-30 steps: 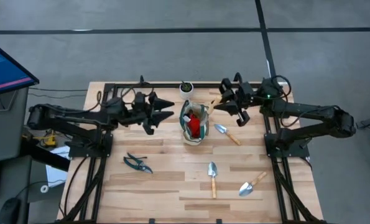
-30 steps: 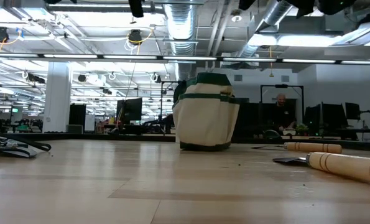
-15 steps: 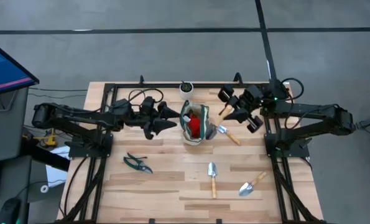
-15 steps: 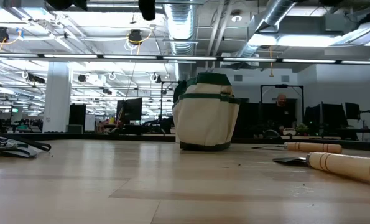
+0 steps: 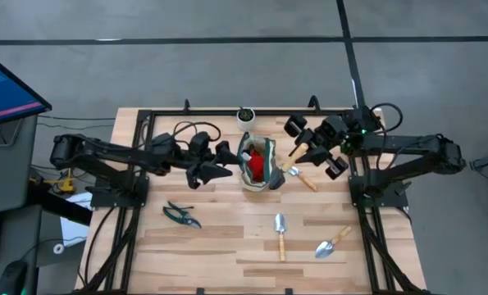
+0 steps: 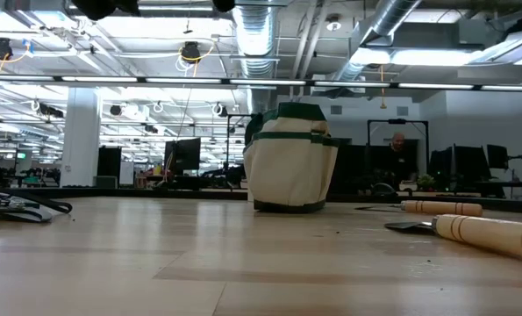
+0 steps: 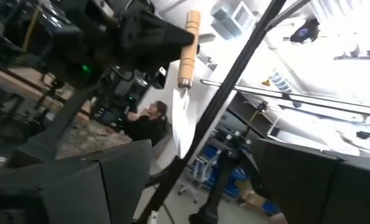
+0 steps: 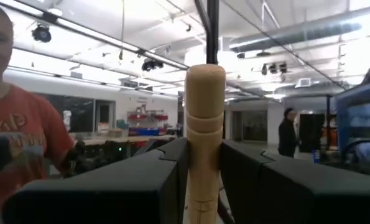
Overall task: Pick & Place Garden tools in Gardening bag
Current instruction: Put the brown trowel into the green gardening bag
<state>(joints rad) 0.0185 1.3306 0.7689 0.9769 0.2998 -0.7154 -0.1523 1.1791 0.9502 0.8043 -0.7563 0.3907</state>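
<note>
Here the right claw (image 5: 303, 152) clamps a trowel (image 8: 204, 143) beside the bag (image 5: 257, 161); left claw (image 5: 219, 162) spread apart

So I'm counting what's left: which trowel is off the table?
The trowel in the right gripper, clamped by its wooden handle beside the bag. The other three trowels lie flat on the table.

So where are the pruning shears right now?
In the high view the pruning shears lie on the table's left side, below the left gripper, left of the bag.
</note>
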